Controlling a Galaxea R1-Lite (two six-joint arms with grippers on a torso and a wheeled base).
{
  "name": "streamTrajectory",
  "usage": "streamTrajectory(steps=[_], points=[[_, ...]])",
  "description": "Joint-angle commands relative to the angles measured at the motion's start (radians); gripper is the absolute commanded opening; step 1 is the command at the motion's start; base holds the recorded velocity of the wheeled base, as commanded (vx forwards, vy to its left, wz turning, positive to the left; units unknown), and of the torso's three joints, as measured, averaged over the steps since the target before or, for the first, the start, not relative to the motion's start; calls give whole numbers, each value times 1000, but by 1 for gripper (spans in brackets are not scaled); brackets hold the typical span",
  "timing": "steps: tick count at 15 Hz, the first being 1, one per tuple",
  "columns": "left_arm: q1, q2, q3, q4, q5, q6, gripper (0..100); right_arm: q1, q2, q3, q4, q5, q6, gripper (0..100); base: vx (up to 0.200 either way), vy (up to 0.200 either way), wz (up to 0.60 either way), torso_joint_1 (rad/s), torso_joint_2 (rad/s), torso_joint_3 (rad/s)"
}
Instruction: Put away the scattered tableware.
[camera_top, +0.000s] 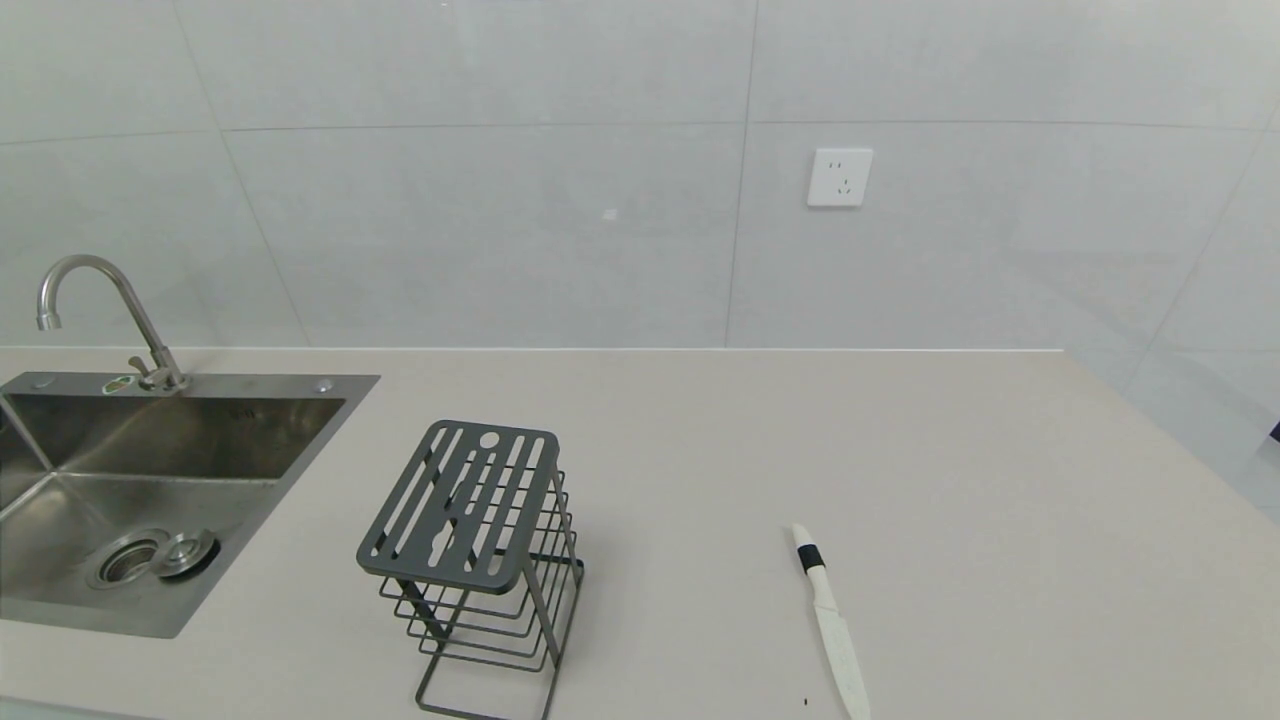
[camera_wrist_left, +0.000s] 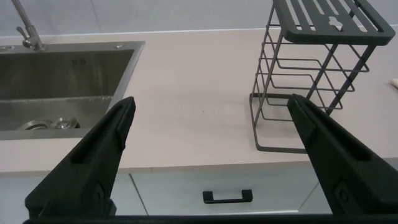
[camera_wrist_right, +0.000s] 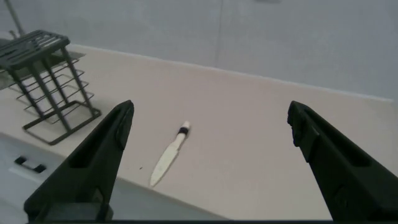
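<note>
My left gripper (camera_wrist_left: 211, 102) hangs with fingers spread wide and empty, facing the slotted knife rack (camera_wrist_left: 311, 74), with the sink (camera_wrist_left: 62, 68) to the rack's left; this wrist camera also catches a black drawer handle (camera_wrist_left: 227, 197) below the rack. My right gripper (camera_wrist_right: 211, 107) gapes just as wide short of the white knife (camera_wrist_right: 169, 154), which lies flat on the counter (camera_top: 900, 450) well right of the rack, blade toward the front edge. The head camera adds a wall socket (camera_top: 840, 177) behind

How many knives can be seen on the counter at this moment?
1. The white knife lies flat on the counter, to the right of the slotted rack, near the front edge. The rack's slots look empty, so none seems hidden there.
</note>
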Motion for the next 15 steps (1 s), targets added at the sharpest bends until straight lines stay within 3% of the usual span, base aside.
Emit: streamTrajectory(steps=[1, 5, 8, 12, 15], points=[[0, 1, 0, 0, 0, 0, 100, 67, 252, -9, -5, 22, 15, 100, 0, 0, 0, 0, 0, 0], [0, 1, 0, 0, 2, 0, 100, 110, 557, 3, -60, 25, 10, 100, 0, 0, 0, 0, 0, 0], [0, 1, 0, 0, 2, 0, 100, 194, 710, 1, -186, 20, -23, 100, 0, 0, 0, 0, 0, 0], [0, 1, 0, -2, 2, 2, 100, 263, 862, -23, -257, 12, -99, 100, 0, 0, 0, 0, 0, 0], [0, 1, 0, 0, 2, 0, 100, 294, 954, -77, -269, -60, -112, 100, 0, 0, 0, 0, 0, 0]])
